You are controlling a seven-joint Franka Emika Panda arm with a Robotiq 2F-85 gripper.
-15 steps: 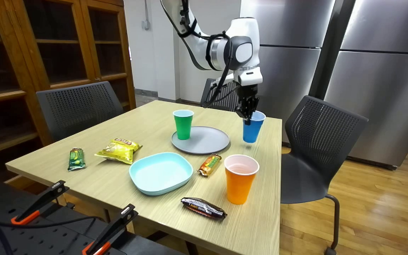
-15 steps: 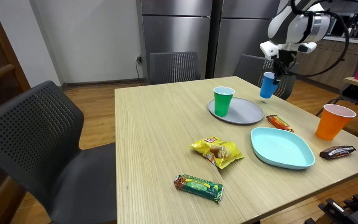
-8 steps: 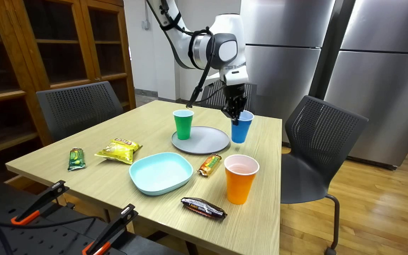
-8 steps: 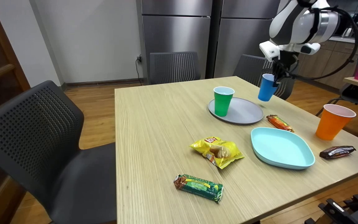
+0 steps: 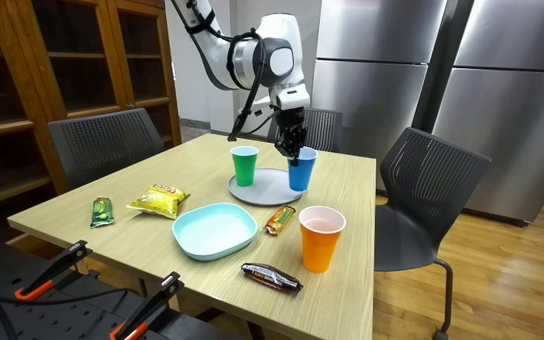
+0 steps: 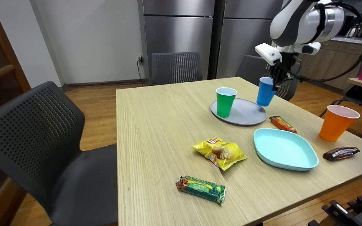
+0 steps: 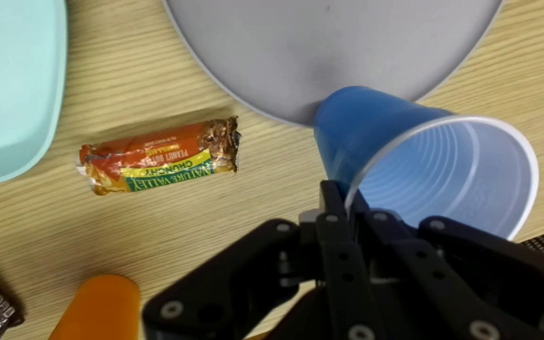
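Observation:
My gripper is shut on the rim of a blue cup, one finger inside the cup and one outside. In both exterior views the cup hangs slightly tilted at the edge of a round grey plate, below my gripper. Its base overlaps the plate's rim in the wrist view; whether it touches the plate I cannot tell. A green cup stands upright on the plate's opposite side. Close by on the table lies an orange-wrapped granola bar.
A light teal tray sits in front of the plate. An upright orange cup and a dark wrapped bar are near the table edge. A yellow chip bag and a green bar lie farther off. Chairs surround the table.
The gripper has carried the blue cup across the table toward the grey plate, from beside it to its rim, keeping its grip. The other objects have stayed put.

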